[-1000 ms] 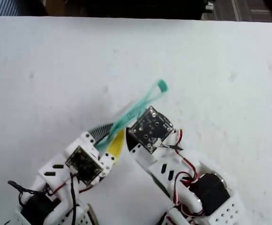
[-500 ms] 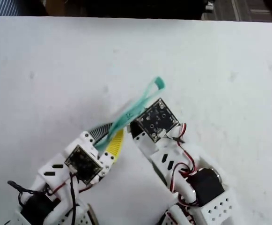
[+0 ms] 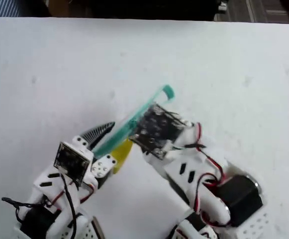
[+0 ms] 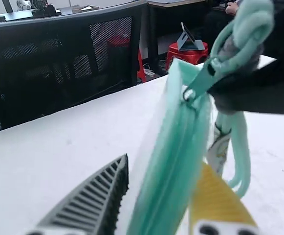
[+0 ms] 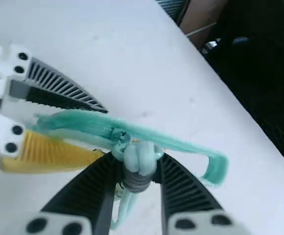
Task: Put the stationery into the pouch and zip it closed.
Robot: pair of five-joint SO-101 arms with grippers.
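Partly hidden overhead, the pouch (image 3: 115, 133) is pinched by left claw (image 4: 165, 166), its pull (image 5: 137, 170) by right claw (image 5: 139, 159).

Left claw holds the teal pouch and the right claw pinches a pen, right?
No. The right claw pinches the zipper pull, not a pen; the right wrist view shows it. The left claw does hold the teal pouch.

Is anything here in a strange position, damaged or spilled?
Nothing looks damaged or spilled. The teal pouch is held on edge, not lying flat: the left end effector clamps one end, the right end effector pinches the zipper pull, and the pouch's other end sticks out beyond.
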